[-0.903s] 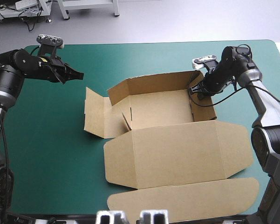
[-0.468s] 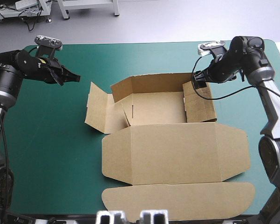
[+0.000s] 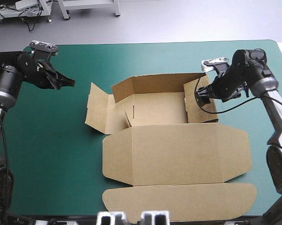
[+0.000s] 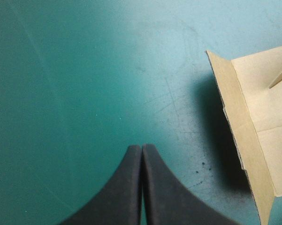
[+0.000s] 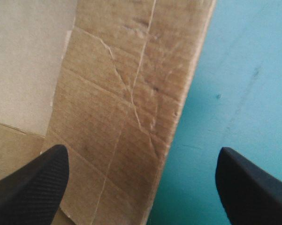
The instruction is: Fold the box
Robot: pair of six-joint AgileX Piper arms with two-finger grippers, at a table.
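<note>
The brown box [image 3: 171, 140] sits about mid-table, only half built. The tray part is on the far side. Its back wall [image 3: 155, 82] is standing, and the right wall [image 3: 206, 112] is up too, pretty creased from what the right wrist view shows. The left flap [image 3: 97, 110] is splayed outward and tilted, not tucked into anything. The lid [image 3: 178, 161] lies flat toward the near edge of the table, and its rounded tuck flap [image 3: 178, 201] is flat as well, right by that edge. It's all on the teal-green cover [image 3: 47, 154].

The right gripper [image 3: 200, 93] is at the right wall, over its top edge. Its black fingers [image 5: 33, 183] are spread wide with the wall's edge running between them, and nothing is clamped. Can't tell if it's actually touching the board.

The left gripper [image 3: 68, 83] hangs well off to the left of the box over bare cover. It's pinched into a single point and empty, with the left flap's edge ahead of it and off to one side.
</note>
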